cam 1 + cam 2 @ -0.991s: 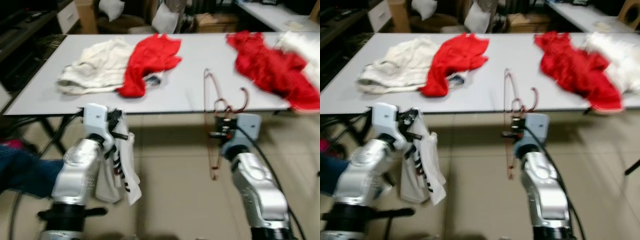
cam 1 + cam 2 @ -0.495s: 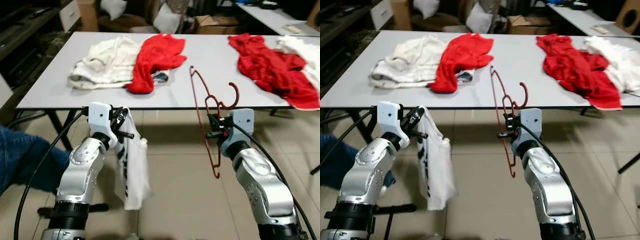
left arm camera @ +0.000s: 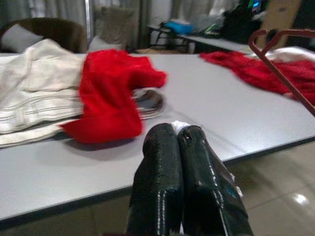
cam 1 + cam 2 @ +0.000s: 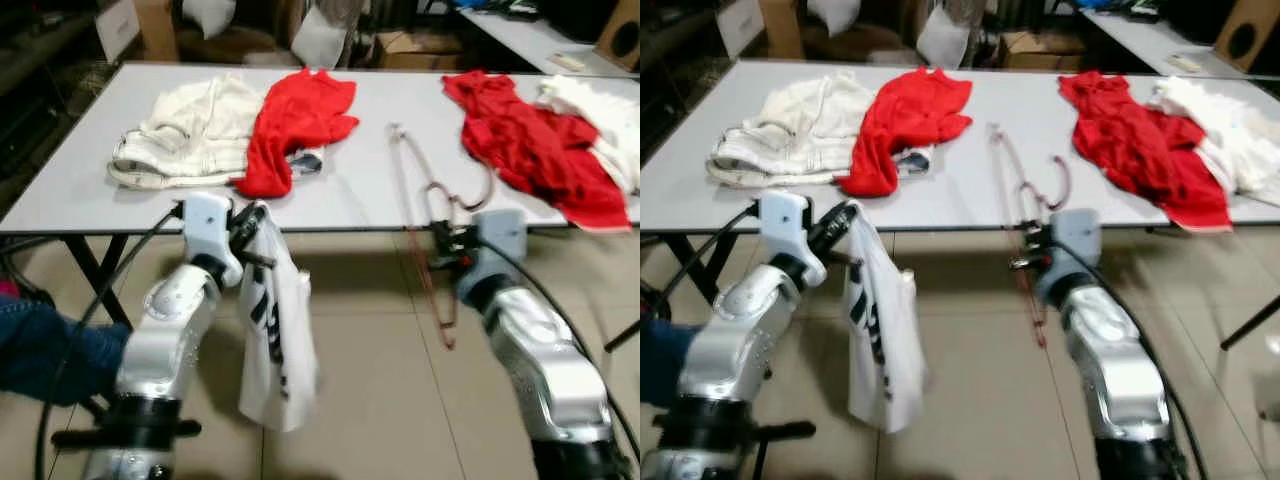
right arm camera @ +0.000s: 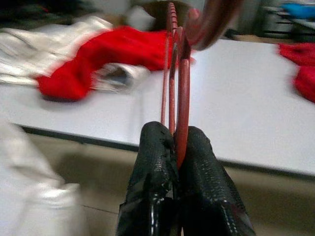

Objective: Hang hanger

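In front of you stands a long grey surface [image 4: 360,190], and both arms are held before its near edge, above the tiled floor [image 4: 370,400]. Your right hand [image 5: 179,142] is closed on the red wire hanger [image 4: 425,235]; the wire sits pinched between its two black fingers [image 5: 152,167]. The hanger stands nearly upright with its hook turned to the right, its upper part rising in front of the surface and its lower end hanging below the edge. Your left hand [image 3: 179,142] is pressed closed on a white garment [image 4: 275,350] with dark print, which hangs down freely from the fingers toward the floor. On the surface, at the left, a cream garment [image 4: 190,140] lies touching a red shirt [image 4: 295,120]. At the right lies another red garment [image 4: 535,150], with a white cloth [image 4: 600,110] just beside it.
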Controlling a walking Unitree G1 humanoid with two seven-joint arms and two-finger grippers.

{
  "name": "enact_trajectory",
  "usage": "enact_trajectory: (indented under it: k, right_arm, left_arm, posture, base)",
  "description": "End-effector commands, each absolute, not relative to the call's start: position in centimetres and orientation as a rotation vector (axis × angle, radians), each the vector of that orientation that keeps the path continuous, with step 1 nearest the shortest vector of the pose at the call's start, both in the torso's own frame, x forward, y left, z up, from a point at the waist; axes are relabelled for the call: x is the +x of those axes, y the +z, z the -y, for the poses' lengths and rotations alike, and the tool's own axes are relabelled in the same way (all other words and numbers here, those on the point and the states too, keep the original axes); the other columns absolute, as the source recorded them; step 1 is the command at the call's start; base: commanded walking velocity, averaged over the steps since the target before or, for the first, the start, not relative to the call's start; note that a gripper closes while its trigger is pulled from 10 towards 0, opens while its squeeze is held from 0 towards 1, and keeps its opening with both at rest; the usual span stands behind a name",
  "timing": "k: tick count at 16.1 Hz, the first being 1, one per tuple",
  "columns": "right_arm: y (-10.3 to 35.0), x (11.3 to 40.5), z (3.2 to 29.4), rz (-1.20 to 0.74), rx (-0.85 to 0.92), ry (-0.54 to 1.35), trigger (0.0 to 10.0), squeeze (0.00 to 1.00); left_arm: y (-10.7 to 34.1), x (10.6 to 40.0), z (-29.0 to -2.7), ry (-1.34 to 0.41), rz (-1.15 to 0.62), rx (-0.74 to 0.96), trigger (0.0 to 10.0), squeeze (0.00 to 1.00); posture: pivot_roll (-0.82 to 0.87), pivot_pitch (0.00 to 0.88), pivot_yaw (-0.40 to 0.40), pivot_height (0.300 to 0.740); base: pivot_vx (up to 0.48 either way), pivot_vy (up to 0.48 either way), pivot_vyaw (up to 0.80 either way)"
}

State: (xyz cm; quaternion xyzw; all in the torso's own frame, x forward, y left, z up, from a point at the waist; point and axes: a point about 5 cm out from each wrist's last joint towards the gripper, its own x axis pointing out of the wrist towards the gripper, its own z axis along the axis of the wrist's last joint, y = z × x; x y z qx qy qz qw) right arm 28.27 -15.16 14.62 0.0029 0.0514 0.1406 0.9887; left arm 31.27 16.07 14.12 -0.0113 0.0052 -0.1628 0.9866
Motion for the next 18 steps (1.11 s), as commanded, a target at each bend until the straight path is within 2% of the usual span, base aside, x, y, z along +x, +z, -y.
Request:
enact_trajectory:
  k: [1, 6, 10, 11, 16, 18]
  right_arm:
    - [15.5, 28.4, 16.0, -0.077, -0.014, 0.278, 10.0, 0.00]
    - [16.8, 28.1, 16.4, -0.061, -0.129, 0.433, 10.0, 0.00]
    - [17.8, 27.6, 16.9, -0.047, -0.132, 0.519, 10.0, 0.00]
    - [18.4, 26.8, 17.3, -0.041, -0.176, 0.615, 10.0, 0.00]
    - [19.8, 24.9, 18.9, -0.103, -0.222, 0.820, 10.0, 0.00]
    - [19.9, 24.7, 19.1, -0.116, -0.234, 0.849, 10.0, 0.00]
  left_arm:
    - [15.3, 31.8, -15.4, -0.350, 0.033, -0.023, 10.0, 0.00]
    - [16.3, 32.7, -15.1, -0.379, 0.061, -0.028, 10.0, 0.00]
    - [17.5, 33.1, -14.6, -0.435, 0.091, -0.015, 10.0, 0.00]
    - [18.5, 33.4, -14.1, -0.471, 0.117, -0.019, 10.0, 0.00]
    - [21.1, 34.7, -13.5, -0.505, 0.182, -0.025, 10.0, 0.00]
    - [21.8, 35.0, -13.4, -0.503, 0.197, -0.027, 10.0, 0.00]
  posture:
    - [-0.06, 0.000, -0.007, 0.740]
    - [-0.05, 0.000, -0.018, 0.740]
    - [-0.06, 0.000, -0.015, 0.740]
    - [-0.06, 0.000, -0.018, 0.740]
    - [-0.06, 0.000, -0.022, 0.740]
    - [-0.06, 0.000, -0.024, 0.740]
  base:
    - [0.364, 0.000, 0.00]
    - [0.365, 0.000, 0.00]
    - [0.365, 0.000, 0.00]
    - [0.364, 0.000, 0.00]
    - [0.363, 0.000, 0.00]
    - [0.360, 0.000, -0.80]
